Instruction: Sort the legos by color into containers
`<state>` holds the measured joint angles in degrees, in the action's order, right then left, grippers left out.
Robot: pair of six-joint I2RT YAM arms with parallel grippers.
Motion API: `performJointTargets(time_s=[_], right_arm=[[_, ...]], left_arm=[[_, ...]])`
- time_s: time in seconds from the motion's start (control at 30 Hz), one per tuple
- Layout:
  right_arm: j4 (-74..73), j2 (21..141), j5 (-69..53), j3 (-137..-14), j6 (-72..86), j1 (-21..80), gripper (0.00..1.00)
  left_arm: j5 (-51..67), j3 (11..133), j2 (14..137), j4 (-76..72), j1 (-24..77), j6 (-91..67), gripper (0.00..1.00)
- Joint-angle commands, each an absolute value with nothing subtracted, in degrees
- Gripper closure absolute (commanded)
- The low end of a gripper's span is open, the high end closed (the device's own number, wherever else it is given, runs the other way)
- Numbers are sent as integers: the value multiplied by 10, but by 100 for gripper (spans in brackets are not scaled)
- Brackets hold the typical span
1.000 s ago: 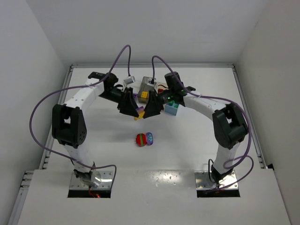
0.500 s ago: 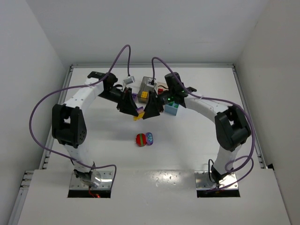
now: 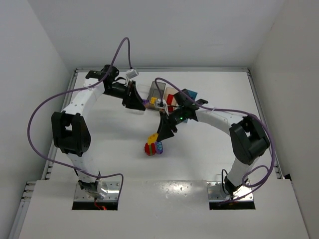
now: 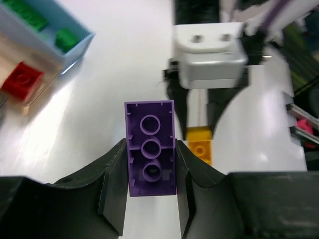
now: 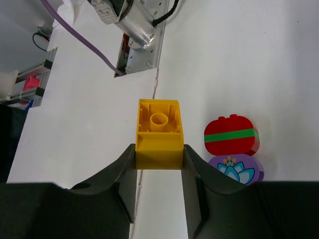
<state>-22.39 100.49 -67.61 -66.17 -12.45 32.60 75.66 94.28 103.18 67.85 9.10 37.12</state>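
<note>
Round red plastic brick with green stripe [image 5: 231,136], touching round purple flower tile [image 5: 236,169], on white worktop [image 3: 199,159]. Right claw [image 5: 159,158]: clamped on square yellow brick [image 5: 159,133], just beside them. Left claw [image 4: 151,155]: clamped on long purple brick [image 4: 151,144], near dark grey open bin.

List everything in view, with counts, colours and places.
purple brick: 1, purple, clamped in the left gripper
yellow brick: 1, yellow, clamped in the right gripper
red round piece: 1, red with a green band, mid-table
purple round piece: 1, purple with a flower print, touching the red one
light blue bin: 1, far side of the table
green bricks: 2, green, in the light blue bin
tan bin: 1, beside the light blue bin
red brick: 1, red, in the tan bin
dark grey bin: 1, far side
table: 1, white
left gripper: 1, black
right gripper: 1, black
</note>
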Motion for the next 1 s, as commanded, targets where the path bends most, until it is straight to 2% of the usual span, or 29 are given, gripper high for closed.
performJointTargets(time_s=[0.0,0.07,0.17,0.23,0.33,0.53,0.87,0.97], right_arm=[[-228,985,-679,-675,-166,326,100],[-221,985,-673,-675,-158,321,100],[-207,979,-666,-675,-139,315,100],[-190,972,-660,-667,-121,315,100],[-107,961,-638,-637,-27,295,100],[-5,954,-603,-619,97,263,100],[49,977,-544,-667,178,203,100],[61,998,-513,-695,205,196,100]], left_arm=[[632,906,964,383,90,116,100],[573,890,945,283,95,46,100],[513,911,973,283,101,-22,100],[424,890,968,256,109,-42,100],[317,854,961,217,126,-75,100],[194,832,1002,217,159,-76,98],[79,849,1066,212,164,-82,95],[67,862,1084,212,164,-87,91]])
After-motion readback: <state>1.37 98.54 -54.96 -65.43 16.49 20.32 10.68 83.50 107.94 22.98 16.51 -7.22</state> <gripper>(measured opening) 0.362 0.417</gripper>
